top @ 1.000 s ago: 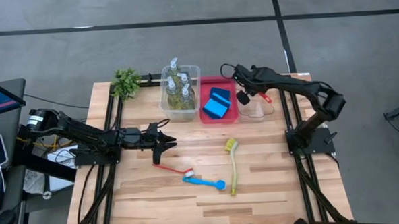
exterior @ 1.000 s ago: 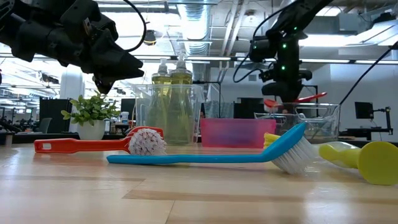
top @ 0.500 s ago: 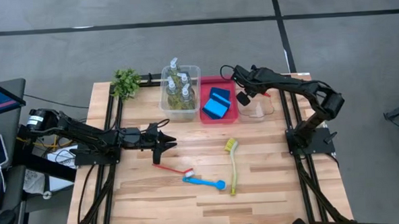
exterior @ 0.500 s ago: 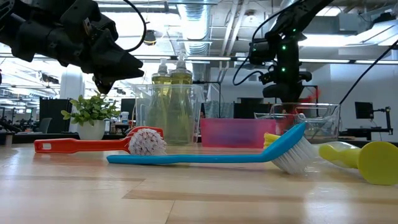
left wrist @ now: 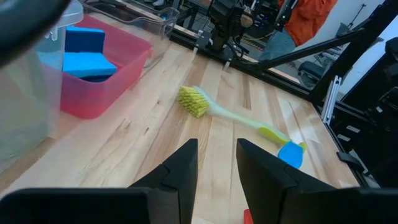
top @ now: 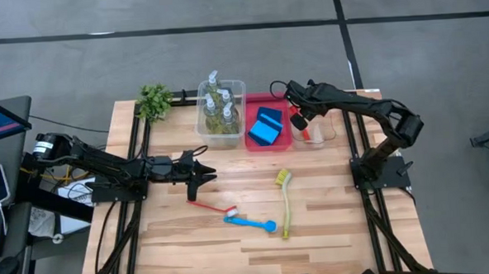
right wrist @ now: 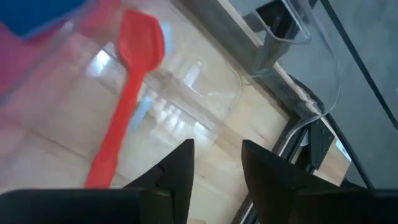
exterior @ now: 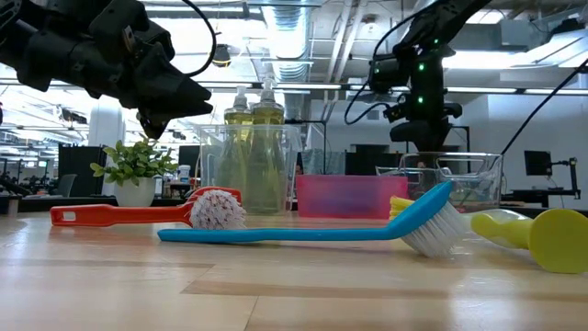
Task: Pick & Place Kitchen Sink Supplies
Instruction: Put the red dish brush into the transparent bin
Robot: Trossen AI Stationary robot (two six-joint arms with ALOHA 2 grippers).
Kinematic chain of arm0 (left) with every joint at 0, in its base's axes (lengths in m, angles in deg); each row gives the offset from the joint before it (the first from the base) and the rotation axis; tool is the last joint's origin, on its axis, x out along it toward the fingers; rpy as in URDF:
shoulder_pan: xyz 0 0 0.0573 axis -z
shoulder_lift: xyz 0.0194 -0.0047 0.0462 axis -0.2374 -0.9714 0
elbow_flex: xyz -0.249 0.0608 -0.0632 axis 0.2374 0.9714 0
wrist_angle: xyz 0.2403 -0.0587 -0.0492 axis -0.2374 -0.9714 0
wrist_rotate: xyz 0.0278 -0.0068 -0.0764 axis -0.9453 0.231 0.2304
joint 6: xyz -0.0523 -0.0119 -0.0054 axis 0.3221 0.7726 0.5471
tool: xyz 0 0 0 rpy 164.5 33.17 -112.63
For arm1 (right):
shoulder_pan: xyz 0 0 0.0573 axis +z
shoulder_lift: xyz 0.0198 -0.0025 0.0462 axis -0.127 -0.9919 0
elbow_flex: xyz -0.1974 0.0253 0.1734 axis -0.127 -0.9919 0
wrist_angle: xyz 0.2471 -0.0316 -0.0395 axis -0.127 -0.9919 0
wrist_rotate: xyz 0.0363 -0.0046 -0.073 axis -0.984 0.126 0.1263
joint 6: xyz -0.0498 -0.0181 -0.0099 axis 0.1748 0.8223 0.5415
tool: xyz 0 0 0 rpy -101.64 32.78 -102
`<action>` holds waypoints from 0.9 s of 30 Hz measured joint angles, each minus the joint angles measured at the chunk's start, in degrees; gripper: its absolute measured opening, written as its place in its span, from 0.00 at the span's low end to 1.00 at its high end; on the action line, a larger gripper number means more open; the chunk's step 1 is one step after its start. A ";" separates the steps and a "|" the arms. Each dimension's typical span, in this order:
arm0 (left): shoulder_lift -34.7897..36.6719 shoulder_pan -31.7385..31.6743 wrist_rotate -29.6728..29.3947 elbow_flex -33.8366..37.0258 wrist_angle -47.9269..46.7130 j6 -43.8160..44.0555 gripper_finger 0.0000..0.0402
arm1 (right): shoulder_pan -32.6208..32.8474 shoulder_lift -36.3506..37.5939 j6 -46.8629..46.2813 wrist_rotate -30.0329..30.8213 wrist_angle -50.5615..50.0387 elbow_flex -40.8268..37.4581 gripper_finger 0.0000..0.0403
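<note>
Risk sits mostly w/ the right gripper (top: 297,118), which hangs over the clear tub (top: 320,136) at the table's back right: its fingers are apart w/ nothing between them, and a red spatula (right wrist: 124,93) lies loose inside the tub below, one end propped toward the wall. If the arm lifts out carelessly a finger could clip that handle or the tub rim and tip the tub, or flick the spatula back out. Left gripper (top: 203,173) hovers over bare wood left of centre, fingers slightly parted, holding nothing; it's near the red brush (top: 213,207), which lies w/ its head by the blue brush's handle end, so a sloppy descent may shove both. Yellow-green brush (top: 285,203) lies just beside them, well apart from the tub. Soap bottles (top: 218,105) stand in their own tub; sponges (top: 267,125) sit in the red tray (top: 283,141), both apparently done.
</note>
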 joint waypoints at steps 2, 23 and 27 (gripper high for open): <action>0.00 0.00 0.71 0.00 0.00 0.89 0.28 | 0.73 1.47 -0.03 0.04 0.26 0.00 0.31; -0.02 4.07 11.65 -0.02 -4.94 -7.09 0.30 | 23.54 23.15 -4.78 0.14 8.21 0.00 0.29; -0.02 7.07 10.80 -0.02 -5.38 -8.18 0.36 | 27.91 23.61 -6.99 0.24 8.19 0.00 0.29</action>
